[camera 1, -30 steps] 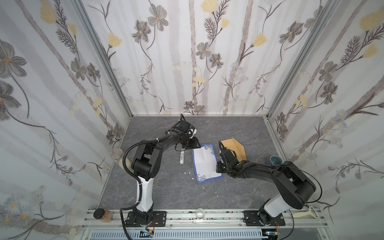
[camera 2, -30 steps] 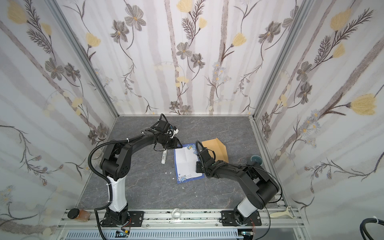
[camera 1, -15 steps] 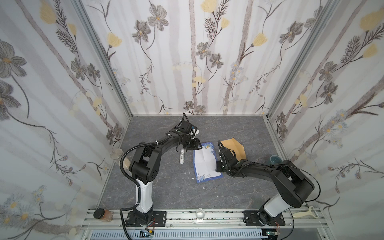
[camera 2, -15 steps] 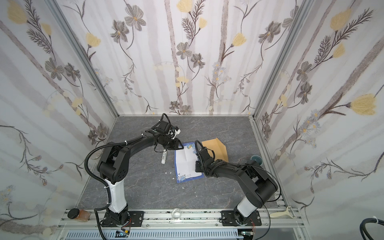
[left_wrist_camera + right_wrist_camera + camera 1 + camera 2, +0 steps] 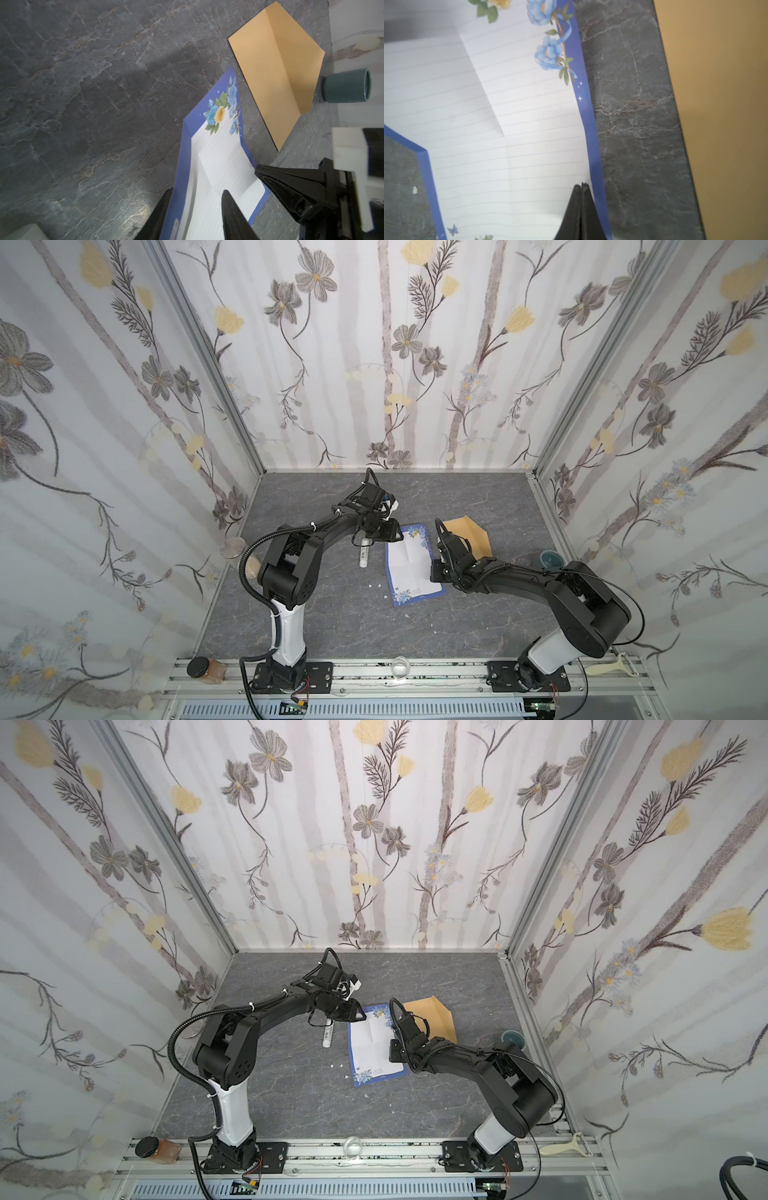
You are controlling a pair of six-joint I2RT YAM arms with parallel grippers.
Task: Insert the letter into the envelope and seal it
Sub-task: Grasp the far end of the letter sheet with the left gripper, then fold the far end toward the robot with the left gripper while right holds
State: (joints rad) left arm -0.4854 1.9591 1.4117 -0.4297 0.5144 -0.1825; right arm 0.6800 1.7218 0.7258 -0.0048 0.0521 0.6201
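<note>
The left gripper [image 5: 197,190] stands with its jaws apart, astride the lifted 11 o'clock corner of the letter [image 5: 409,560]. The right gripper [image 5: 581,185], jaws together, rests its tip on the letter's 3 o'clock edge, just inside the blue border. The letter lies face up and creased, mid-tabletop [image 5: 332,614]. The envelope [image 5: 469,533], flap open, lies near at the letter's 2 o'clock, not touching it. A glue stick [image 5: 364,556] lies at its 9 o'clock.
</note>
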